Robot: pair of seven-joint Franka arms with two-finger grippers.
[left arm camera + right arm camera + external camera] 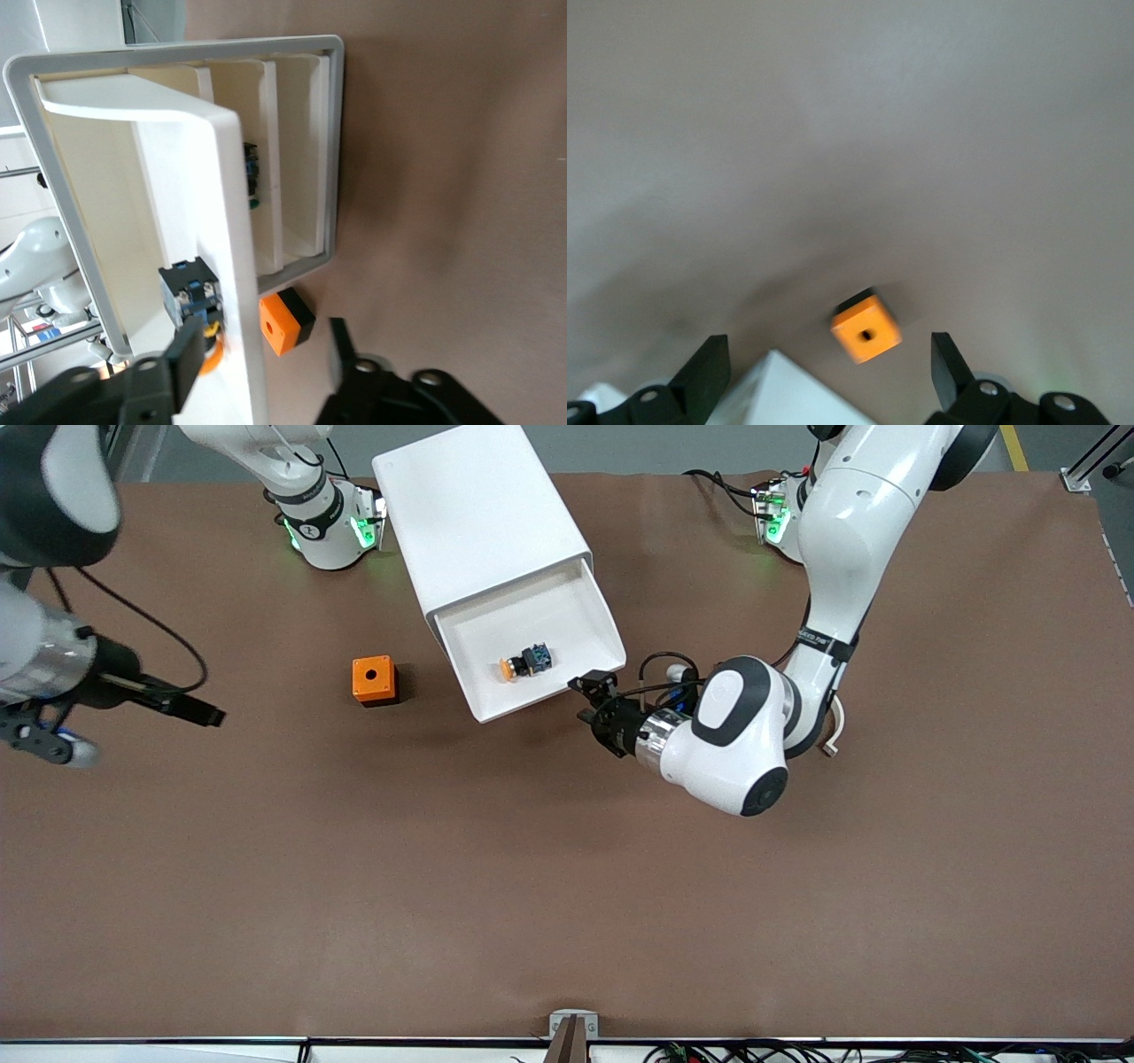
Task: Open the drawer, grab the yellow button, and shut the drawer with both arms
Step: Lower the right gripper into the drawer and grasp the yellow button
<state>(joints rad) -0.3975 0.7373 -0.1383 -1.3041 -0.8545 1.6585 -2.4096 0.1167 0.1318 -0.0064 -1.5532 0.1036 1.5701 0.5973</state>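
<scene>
In the frame's centre the button (524,662) lies inside the pulled-out drawer (532,646), just up-left of the wide-spread left pincer (588,701), the nearer one; the right pincer (829,376), also spread wide, waits at the left edge.

- The front view looks down from high across the bench (567,886), facing both arm bases, and takes in the whole scene.
- The left wrist view sits close to the open drawer (235,221), looking along its front edge.
- The right wrist view looks down from well above.
- All three share the orange cube box (374,680) (285,322) (866,328).
</scene>
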